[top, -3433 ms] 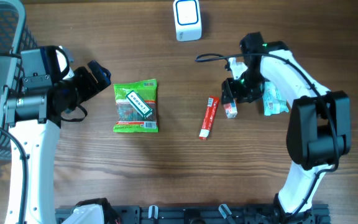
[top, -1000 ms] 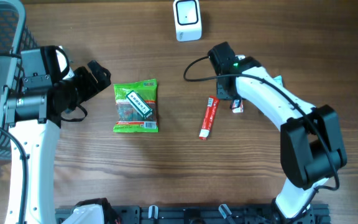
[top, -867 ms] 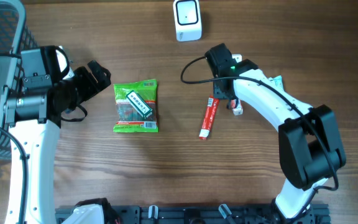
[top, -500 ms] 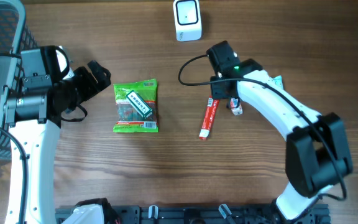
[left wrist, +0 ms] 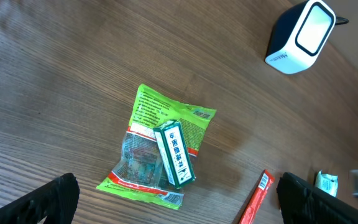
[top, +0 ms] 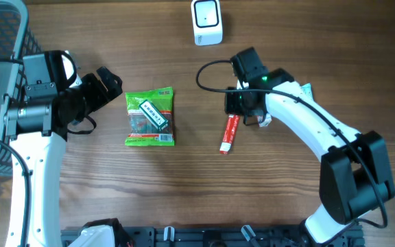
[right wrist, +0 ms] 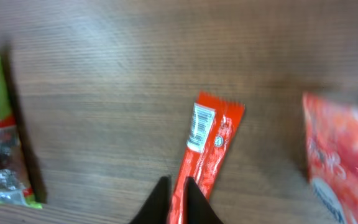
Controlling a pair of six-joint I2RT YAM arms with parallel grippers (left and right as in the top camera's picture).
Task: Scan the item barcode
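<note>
Pinching, seemingly, a slim glossy red sachet (right wrist: 207,146) on grained wood (right wrist: 104,74).

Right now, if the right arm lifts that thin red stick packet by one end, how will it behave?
Probably light: the red stick packet is thin and flat. It may droop, since the right gripper pinches only one end. Unlikely to roll; it lies flat.
</note>
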